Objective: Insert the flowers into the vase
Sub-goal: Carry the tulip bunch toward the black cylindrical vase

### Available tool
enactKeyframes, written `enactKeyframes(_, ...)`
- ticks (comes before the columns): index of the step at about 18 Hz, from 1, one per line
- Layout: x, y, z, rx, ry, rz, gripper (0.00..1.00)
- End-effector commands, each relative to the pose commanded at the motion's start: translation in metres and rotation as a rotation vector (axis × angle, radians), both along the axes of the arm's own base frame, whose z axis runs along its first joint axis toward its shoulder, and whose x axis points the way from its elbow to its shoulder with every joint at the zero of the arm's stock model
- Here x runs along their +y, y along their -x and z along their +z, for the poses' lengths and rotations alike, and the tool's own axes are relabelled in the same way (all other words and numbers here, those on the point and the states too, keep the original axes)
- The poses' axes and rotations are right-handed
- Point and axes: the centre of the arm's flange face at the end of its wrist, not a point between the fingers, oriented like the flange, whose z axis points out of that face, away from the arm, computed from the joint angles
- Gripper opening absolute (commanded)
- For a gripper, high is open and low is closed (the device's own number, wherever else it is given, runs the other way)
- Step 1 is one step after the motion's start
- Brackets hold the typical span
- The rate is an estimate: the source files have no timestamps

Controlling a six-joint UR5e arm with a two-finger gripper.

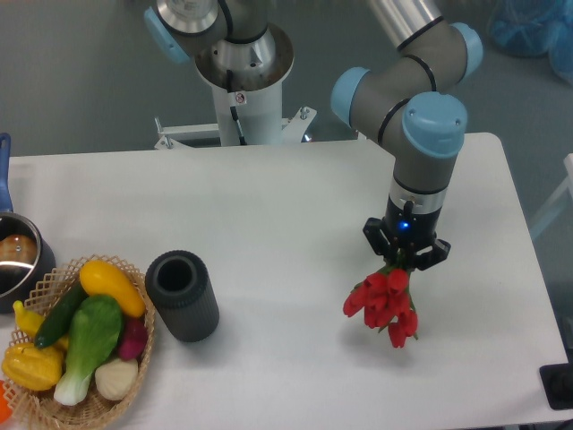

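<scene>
The flowers [385, 305] are a bunch of red tulip blooms hanging below my gripper [405, 258] at the right of the table. The gripper is shut on their stems, which are mostly hidden between the fingers, and the blooms hang just over the white tabletop. The vase [183, 294] is a short dark grey ribbed cylinder with an open round mouth. It stands upright at the left of the table, well to the left of the gripper and apart from it.
A woven wicker basket [143, 358] of several toy vegetables stands at the front left corner, touching or nearly touching the vase. A shiny metal pot [18, 255] with a blue handle sits at the left edge. The arm's base [242, 81] stands behind the table.
</scene>
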Motion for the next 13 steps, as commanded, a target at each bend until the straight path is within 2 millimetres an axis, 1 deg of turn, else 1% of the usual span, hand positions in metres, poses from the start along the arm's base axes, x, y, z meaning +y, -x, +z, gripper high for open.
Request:
enactKeyframes(5, 0.009, -0.016, 0.025, -0.026, -0.125, -0.035, 0.0)
enactKeyframes(6, 0.017, -0.024, 0.029, -0.029, -0.147, -0.05, 0.0)
enactKeyframes(8, 0.022, -0.029, 0.034, -0.041, -0.162, -0.022, 0.0)
enactKeyframes(10, 0.03, -0.04, 0.045, -0.035, -0.172, -0.027, 0.0)
enactKeyframes(12, 0.035, -0.046, 0.045, -0.04, -0.171, -0.029, 0.0)
enactKeyframes(13, 0.042, -0.056, 0.047, -0.04, -0.172, -0.045, 0.0)
